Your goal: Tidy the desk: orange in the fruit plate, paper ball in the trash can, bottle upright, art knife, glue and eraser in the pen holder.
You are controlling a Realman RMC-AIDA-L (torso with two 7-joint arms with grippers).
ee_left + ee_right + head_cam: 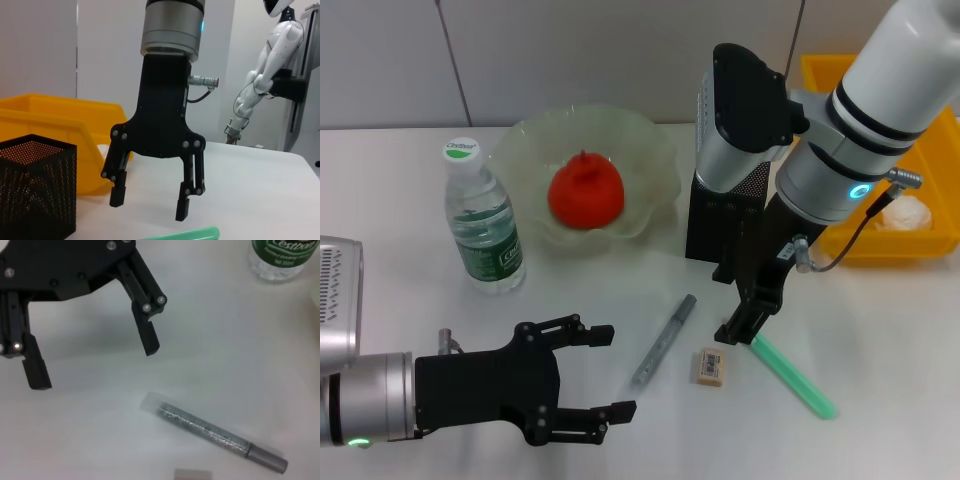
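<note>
Left hand being held released low over the bench, beige eraser lying beyond beside the half-hidden glue, right hand hanging released above, orange sitting in the fruit plate.

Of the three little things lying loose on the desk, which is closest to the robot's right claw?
The green stick: the right gripper, open, hangs right over its near end. The beige eraser lies just beside it, and the grey pen-shaped tool farther towards the left gripper.
</note>
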